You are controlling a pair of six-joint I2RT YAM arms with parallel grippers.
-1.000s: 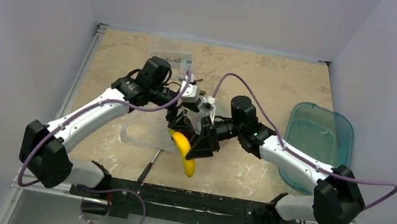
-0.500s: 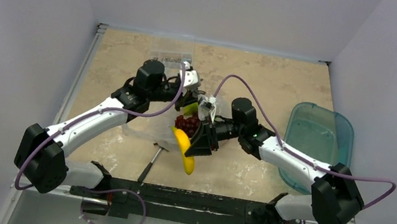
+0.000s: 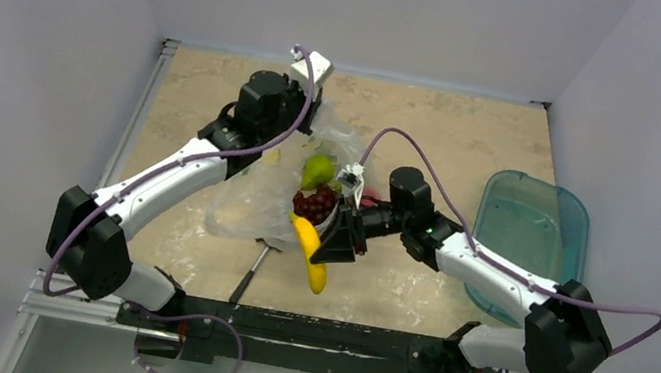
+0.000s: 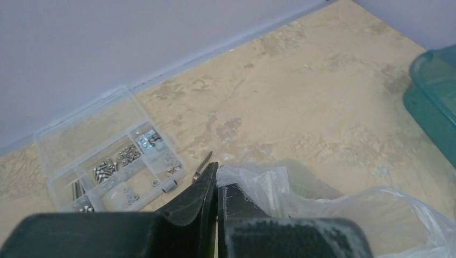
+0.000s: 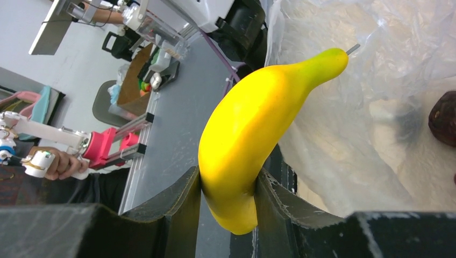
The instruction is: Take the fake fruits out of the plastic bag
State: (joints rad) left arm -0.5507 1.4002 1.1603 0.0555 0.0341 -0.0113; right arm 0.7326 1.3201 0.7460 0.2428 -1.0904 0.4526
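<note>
Left fingers (image 4: 196,201) raised plastic bag (image 4: 279,188) | right fingers (image 5: 175,212) clamp banana (image 5: 242,134)

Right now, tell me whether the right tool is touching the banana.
Touching. In the right wrist view the right tool pinches the banana between its two fingers, both pressed against its sides with no gap.

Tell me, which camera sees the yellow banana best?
The right wrist camera: the banana fills the picture, pinched in the right hand. The top camera shows it whole but small. The left wrist camera misses it.
</note>
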